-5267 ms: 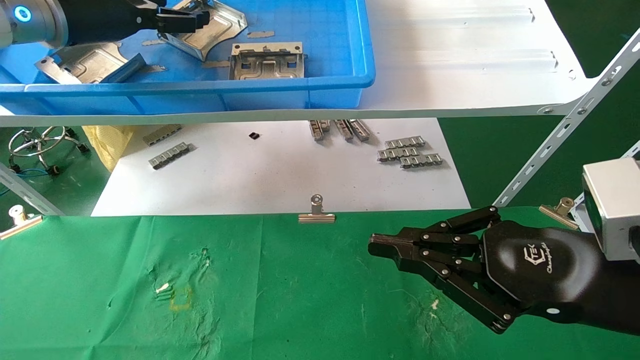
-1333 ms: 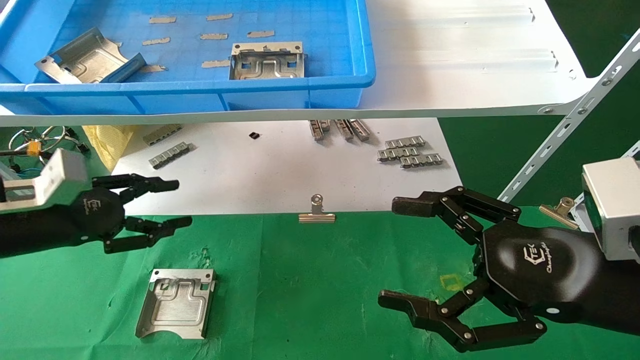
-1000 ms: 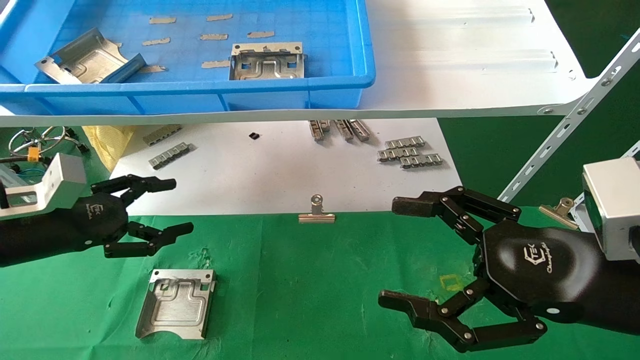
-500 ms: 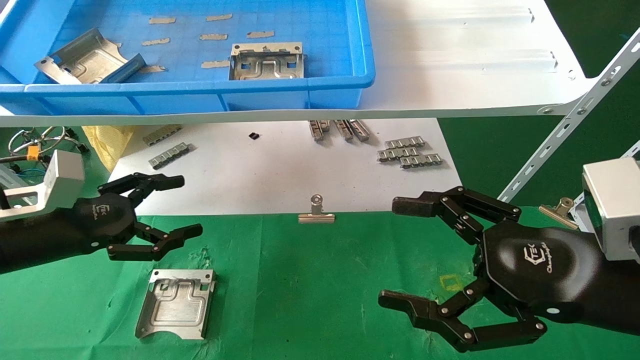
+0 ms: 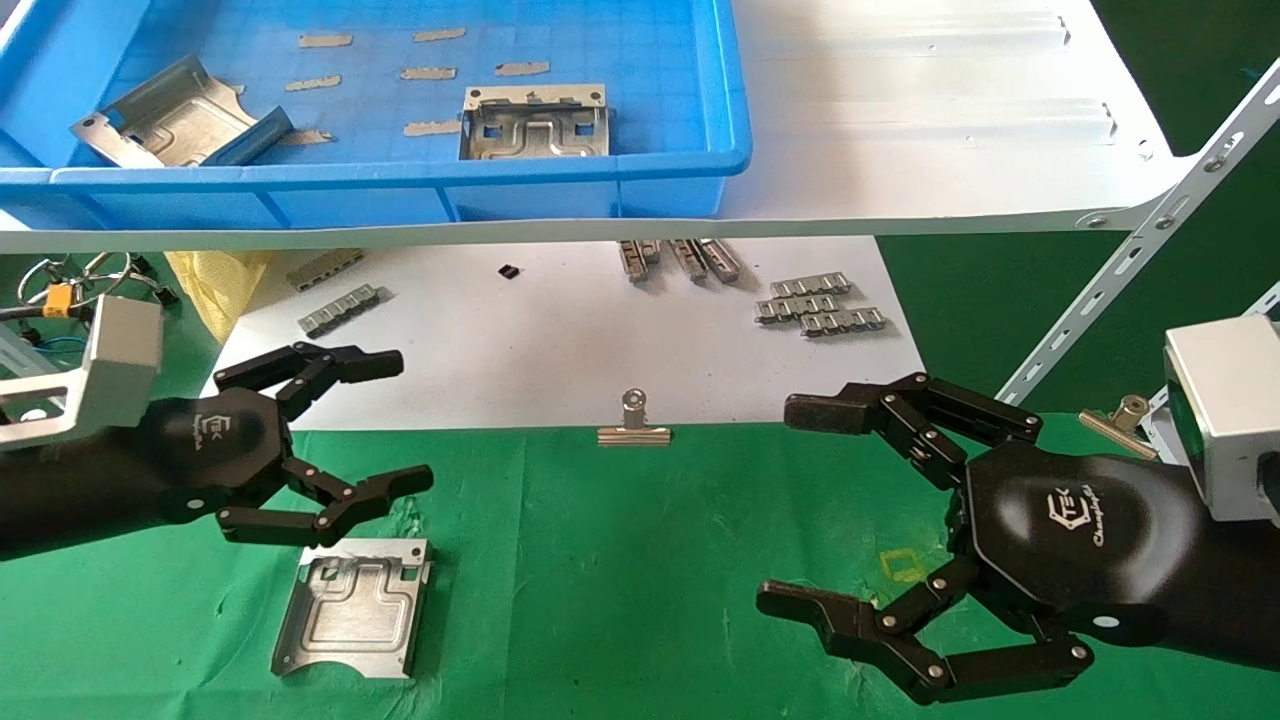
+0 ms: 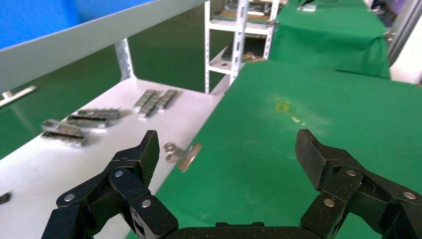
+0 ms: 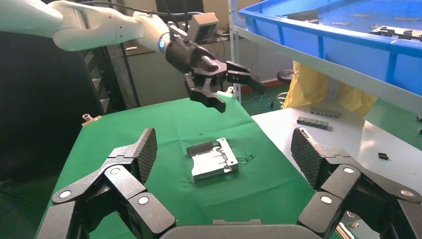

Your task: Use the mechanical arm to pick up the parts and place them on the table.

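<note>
On the table (image 5: pixel 620 560), near its left end, you see one part (image 5: pixel 353 607) lying flat on the green cloth, its curved-cut edge toward the robot. Your left gripper (image 5: pixel 385 425) hovers well above that part, fingers spread wide and holding nothing; the right wrist view shows it clear of the plate, raised over the cloth. Beyond that part, up on the white shelf (image 5: pixel 930 120), you have two more parts in the blue bin (image 5: pixel 600 170): one (image 5: pixel 535 122) lying near the bin's front wall, another (image 5: pixel 170 115) tilted toward the bin's left end. Well to the right of the part on the table, your right gripper (image 5: pixel 790 510) hangs over the cloth, fingers also spread wide, empty.
</note>
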Robot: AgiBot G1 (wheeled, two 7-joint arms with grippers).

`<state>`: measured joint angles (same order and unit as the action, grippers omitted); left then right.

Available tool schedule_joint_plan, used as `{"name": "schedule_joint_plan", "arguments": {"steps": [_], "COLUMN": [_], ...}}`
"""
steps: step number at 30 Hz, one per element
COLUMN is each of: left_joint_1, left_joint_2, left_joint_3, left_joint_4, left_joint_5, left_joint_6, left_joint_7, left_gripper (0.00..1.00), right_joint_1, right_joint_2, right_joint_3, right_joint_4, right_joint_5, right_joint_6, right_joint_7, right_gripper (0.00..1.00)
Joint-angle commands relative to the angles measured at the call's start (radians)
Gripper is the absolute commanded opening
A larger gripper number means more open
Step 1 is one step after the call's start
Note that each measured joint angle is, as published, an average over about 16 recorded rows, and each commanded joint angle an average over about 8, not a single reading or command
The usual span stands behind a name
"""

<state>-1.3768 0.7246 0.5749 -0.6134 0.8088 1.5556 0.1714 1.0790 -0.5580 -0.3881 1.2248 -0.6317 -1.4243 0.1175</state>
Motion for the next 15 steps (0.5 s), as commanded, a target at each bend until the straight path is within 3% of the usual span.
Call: {"name": "schedule_joint_plan", "arguments": {"steps": [1, 15], "left_joint_1": [0.018, 0.142], "left_joint_2": [-0.007, -0.053], "left_joint_3": [-0.018, -0.139], "left_joint_4": [-0.04, -0.316], "left_joint_5": [-0.005, -0.037], "left_joint_6": [-0.004, -0.028], "left_joint_7": [-0.021, -0.169], "left_gripper": [1.0, 1.0], "right_joint_1": [0.0, 0.0], "right_joint_2": [0.0, 0.0], "right_joint_3": [0.0, 0.0], "right_joint_4": [0.0, 0.0], "right_joint_5": [0.0, 0.0], "right_joint_6": [0.0, 0.0], "right_joint_7": [0.0, 0.0], "right_gripper": [1.0, 1.0]}}
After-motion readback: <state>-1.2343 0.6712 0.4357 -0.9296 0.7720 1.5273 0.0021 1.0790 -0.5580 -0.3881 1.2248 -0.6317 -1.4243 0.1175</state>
